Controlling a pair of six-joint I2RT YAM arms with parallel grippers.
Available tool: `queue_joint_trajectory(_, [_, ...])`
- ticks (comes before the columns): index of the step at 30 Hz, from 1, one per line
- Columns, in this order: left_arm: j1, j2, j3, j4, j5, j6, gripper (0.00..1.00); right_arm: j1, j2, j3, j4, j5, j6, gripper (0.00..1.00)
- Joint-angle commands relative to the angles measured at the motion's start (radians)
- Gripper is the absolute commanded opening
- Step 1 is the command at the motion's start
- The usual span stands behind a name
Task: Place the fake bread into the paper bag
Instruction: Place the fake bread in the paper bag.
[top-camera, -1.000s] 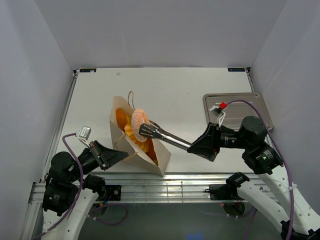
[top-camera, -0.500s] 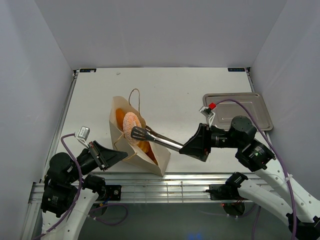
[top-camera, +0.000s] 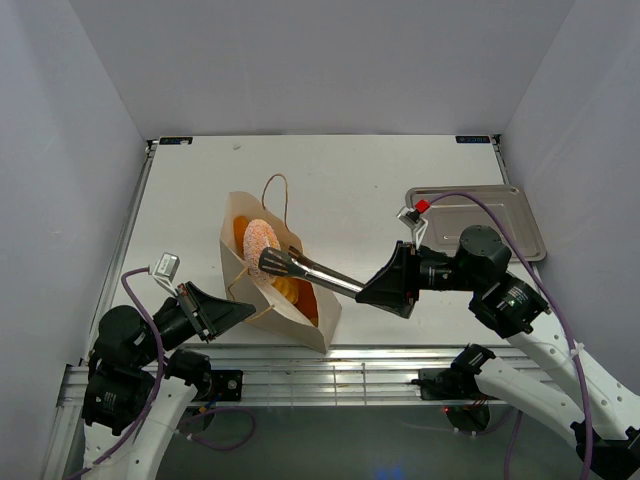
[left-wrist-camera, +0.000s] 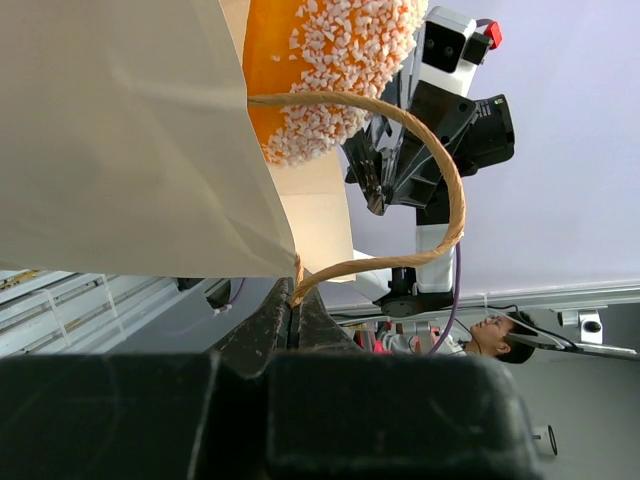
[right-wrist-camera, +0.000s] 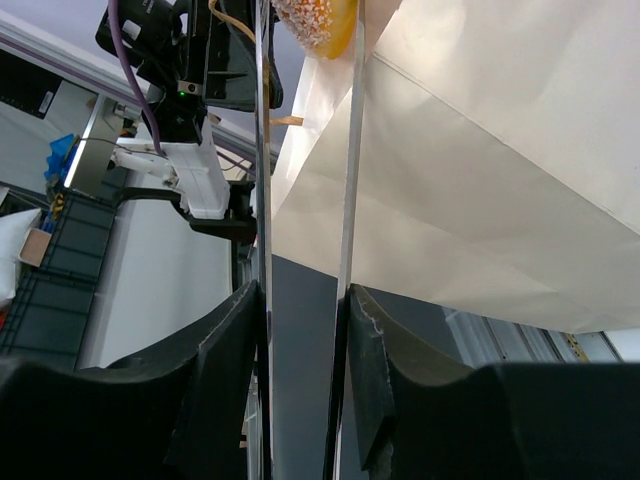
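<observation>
The tan paper bag stands upright on the table with its mouth facing up. My left gripper is shut on its cord handle at the near rim. My right gripper is shut on the long metal tongs, one fingertip on each arm. The tong tips reach into the bag's mouth with a pinkish sprinkled round bun between them. Orange pastries lie deeper in the bag. In the left wrist view the bun shows above the bag wall. In the right wrist view it sits between the tong arms.
A shallow silver tray sits at the right, behind the right arm. The bag's far cord handle stands up above its rim. Grey walls enclose the table on three sides.
The right arm has pushed the tongs and the round bun a little leftward. The left gripper has kept its hold on the handle.
</observation>
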Motion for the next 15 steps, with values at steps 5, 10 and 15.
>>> queue_joint_trajectory(5, [-0.002, -0.006, 0.016, -0.006, -0.007, 0.004, 0.0, 0.005, -0.015, 0.02, 0.041, 0.006, -0.011, 0.5])
queue_joint_trajectory(10, [-0.002, -0.011, 0.015, -0.008, -0.009, 0.003, 0.0, 0.005, -0.019, 0.032, 0.018, 0.015, -0.021, 0.52])
queue_joint_trajectory(15, [-0.002, -0.017, 0.015, -0.012, -0.009, 0.0, 0.0, 0.007, -0.03, 0.049, -0.016, 0.046, -0.038, 0.52])
